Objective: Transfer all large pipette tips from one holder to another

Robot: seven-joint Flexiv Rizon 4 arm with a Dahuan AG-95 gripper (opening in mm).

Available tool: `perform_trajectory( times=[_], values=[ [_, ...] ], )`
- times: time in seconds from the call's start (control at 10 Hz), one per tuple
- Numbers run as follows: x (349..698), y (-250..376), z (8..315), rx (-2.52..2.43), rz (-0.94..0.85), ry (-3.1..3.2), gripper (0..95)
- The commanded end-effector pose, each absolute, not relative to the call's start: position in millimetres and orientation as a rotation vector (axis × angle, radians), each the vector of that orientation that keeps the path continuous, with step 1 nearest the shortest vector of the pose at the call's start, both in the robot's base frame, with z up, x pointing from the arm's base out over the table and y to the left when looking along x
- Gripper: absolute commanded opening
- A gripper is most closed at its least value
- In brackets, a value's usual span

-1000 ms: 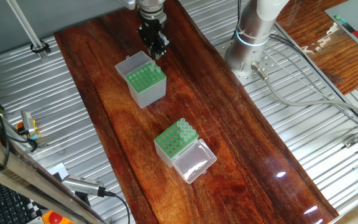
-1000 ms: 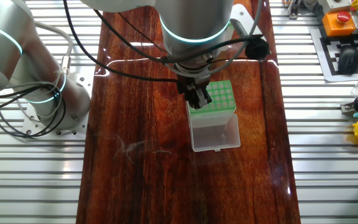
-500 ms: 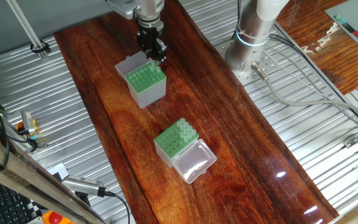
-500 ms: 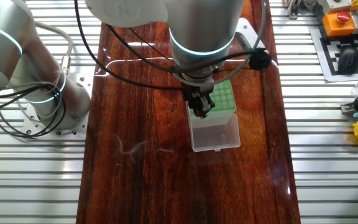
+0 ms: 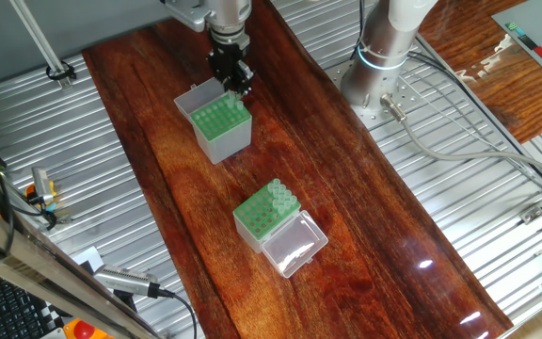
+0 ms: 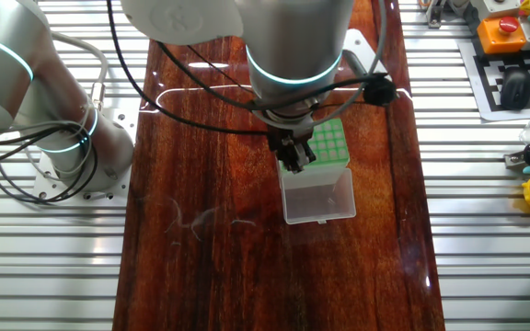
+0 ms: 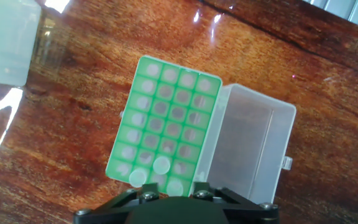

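A dark red wooden table (image 5: 186, 217) on a ribbed metal bench carries both racks. Over the last second the gripper (image 5: 231, 80) has come almost straight down over the lidded tip box (image 5: 222, 122). That reads as a delivery at the destination. Three seated tips (image 7: 161, 165) show as pale round collars in the end rows nearest the hand; the other holes look empty. The fingers are apart, not pinching a tip. A cluster of large pipette tips (image 5: 281, 196) stands in the source holder (image 5: 257, 221), well apart.
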State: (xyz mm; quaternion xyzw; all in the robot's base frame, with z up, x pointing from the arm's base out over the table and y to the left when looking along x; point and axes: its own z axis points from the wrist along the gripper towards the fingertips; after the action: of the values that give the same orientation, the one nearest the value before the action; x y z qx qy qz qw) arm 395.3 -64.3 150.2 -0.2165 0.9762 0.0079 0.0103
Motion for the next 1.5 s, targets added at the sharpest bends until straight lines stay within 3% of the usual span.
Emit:
perform_trajectory(
  times=[0.1, 0.5, 1.5],
  values=[
    [394.5, -64.2, 151.6, -0.676, 0.022, 3.045, 0.0],
    [397.0, -63.5, 161.8, -0.677, 0.024, 3.046, 0.0],
    [390.1, -47.3, 246.8, -0.649, 0.028, 3.063, 0.0]
  ],
)
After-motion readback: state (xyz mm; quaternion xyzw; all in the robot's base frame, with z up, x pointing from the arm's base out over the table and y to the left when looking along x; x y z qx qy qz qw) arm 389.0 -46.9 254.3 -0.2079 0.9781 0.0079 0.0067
